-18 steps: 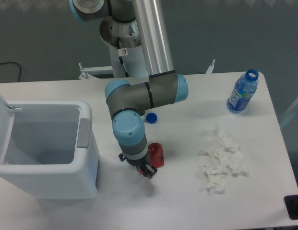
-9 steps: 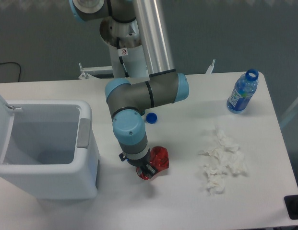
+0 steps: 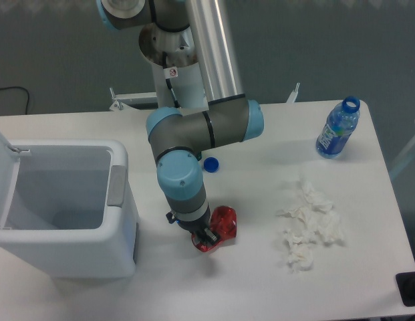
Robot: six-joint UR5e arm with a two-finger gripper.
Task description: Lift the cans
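**Gripper down on the red can, grasp not confirmed**

From my seat, the biggest thing in view is the white table (image 3: pixel 247 281), which fills most of the frame. On its left side stands 1 white bin (image 3: pixel 117 221), lid swung open, its inside apparently empty as far as I can see. The arm (image 3: pixel 200 127) reaches down from the back of the table and bends toward the front, ending just right of the bin.

At the far right corner stands 1 clear bottle (image 3: pixel 337 130) with a blue label and a blue cap on it. A pile of crumpled white tissues (image 3: pixel 309 224) lies right of centre, well apart from the arm. Then comes the can (image 3: pixel 224 221), red, dented, lying on the table directly below the wrist. Smallest is 1 blue cap (image 3: pixel 210 164) near the elbow.

The gripper (image 3: pixel 206 235) is down at the can's left edge and touching it, but the wrist hides the fingers, so I cannot tell whether they are apart or closed on the metal.

I judge this to be the grasp step. Next I would want a firm closure confirmed, then a straight lift. A crushed can offers uneven faces, so it could slip or twist out.
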